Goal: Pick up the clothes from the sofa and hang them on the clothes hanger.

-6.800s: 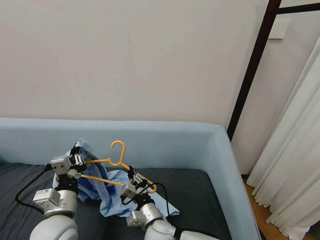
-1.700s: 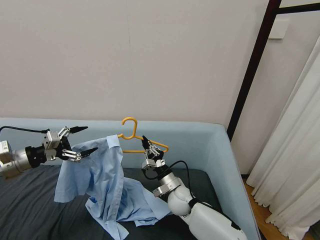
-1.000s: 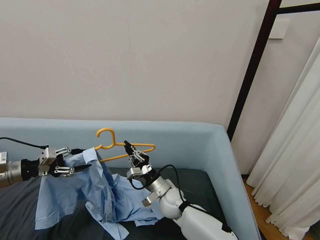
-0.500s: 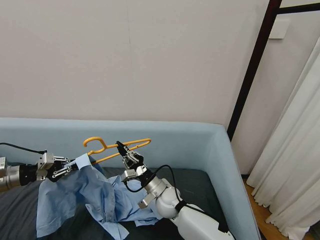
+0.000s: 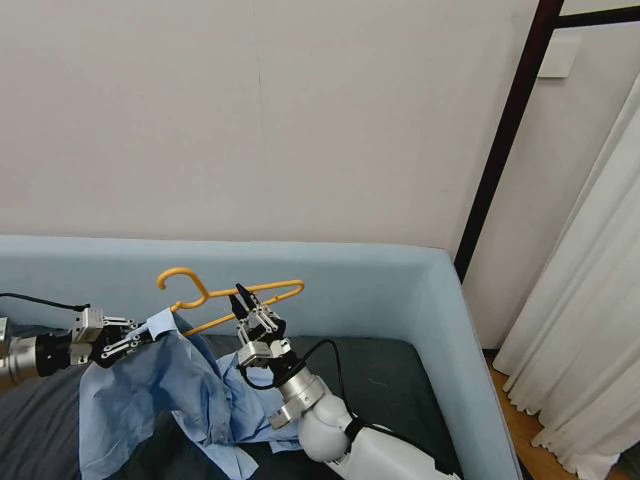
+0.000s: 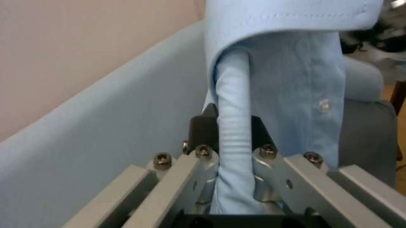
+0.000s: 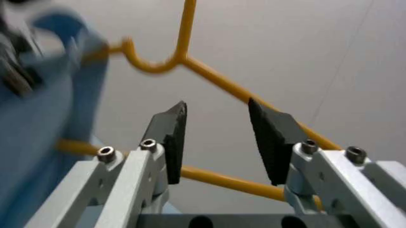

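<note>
Left gripper (image 5: 133, 336) clenched on the shirt (image 5: 150, 400); right gripper (image 5: 253, 308) spread inside the hanger (image 5: 275, 287).

A fold of the shirt's collar edge is pinched between the left gripper's (image 6: 228, 130) black pads, and the rest of the garment is draped down onto the sofa (image 5: 400, 290) seat. The right gripper's (image 7: 216, 137) fingers are seen apart, with the hanger's (image 7: 222, 183) lower bar crossing the gap near their roots; no clamp on it is shown. The hanger is held above the seat, its long axis laid across from the right gripper toward the left one, the right end tilted higher. Its left end appears tucked at the collar just beside the left gripper. The shirt is nearer the left arm, the hanger nearer the right, so the threading is judged to run along that axis.
</note>
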Controlling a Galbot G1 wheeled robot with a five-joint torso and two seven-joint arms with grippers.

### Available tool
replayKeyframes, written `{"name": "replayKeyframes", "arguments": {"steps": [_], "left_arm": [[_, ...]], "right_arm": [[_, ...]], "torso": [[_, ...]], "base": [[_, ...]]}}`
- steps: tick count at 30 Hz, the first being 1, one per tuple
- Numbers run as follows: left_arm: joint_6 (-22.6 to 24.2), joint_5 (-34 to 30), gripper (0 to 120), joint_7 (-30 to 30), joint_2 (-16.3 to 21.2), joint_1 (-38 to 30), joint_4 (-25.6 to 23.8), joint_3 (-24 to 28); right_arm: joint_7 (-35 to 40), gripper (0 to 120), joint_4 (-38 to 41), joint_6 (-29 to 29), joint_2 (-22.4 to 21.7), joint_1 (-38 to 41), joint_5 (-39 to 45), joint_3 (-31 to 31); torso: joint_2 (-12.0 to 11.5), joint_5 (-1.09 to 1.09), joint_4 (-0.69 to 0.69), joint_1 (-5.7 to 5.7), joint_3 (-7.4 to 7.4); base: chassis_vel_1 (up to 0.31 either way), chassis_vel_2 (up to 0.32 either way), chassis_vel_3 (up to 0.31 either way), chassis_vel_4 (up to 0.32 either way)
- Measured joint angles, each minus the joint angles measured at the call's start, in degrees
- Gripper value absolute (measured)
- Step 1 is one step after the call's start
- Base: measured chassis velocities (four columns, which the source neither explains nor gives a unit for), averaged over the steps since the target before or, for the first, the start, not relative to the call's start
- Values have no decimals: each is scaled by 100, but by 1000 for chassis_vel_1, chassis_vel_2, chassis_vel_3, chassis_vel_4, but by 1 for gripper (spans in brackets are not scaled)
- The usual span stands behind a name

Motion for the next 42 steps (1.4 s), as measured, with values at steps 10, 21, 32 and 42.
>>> {"name": "replayKeyframes", "arguments": {"steps": [10, 21, 32, 42], "left_arm": [[12, 12, 2, -180, -128, -36, 229, -19], [2, 219, 2, -180, -126, -12, 205, -74], [-128, 775, 2, 24, -288, 41, 606, -27], [-342, 1240, 2, 198, -547, 217, 861, -69]], "right_arm": [[-1363, 79, 96, 385, -614, -460, 1672, -100], [-1414, 100, -627, -2389, -734, -350, 2909, -3], [-2233, 100, -2241, -2601, 199, 148, 2844, 310], [-2205, 100, -3145, -2616, 656, 167, 2034, 394]], "torso": [[0, 0, 0, 0, 0], [0, 0, 2, 0, 0], [-1, -1, 1, 0, 1], [-1, -1, 2, 0, 0]], "base": [[0, 0, 0, 0], [0, 0, 0, 0], [0, 0, 0, 0], [0, 0, 0, 0]]}}
